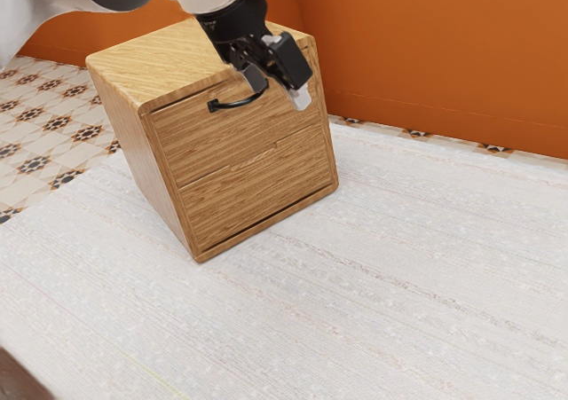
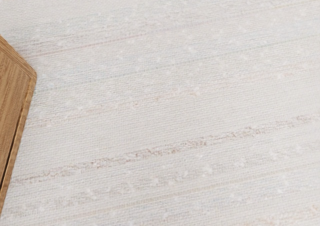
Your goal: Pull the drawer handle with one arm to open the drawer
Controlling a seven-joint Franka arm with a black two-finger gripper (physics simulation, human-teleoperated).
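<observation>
Home-like room — orange wall (image 1: pixel 426 36), patterned floor tiles (image 1: pixel 44 125).

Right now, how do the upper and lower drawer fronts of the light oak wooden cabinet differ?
The upper drawer front carries a black curved bar handle; the lower drawer front is plain wood. The black two-finger gripper hangs at the upper front's handle, well above the lower front. Both share oak grain and look shut.
</observation>
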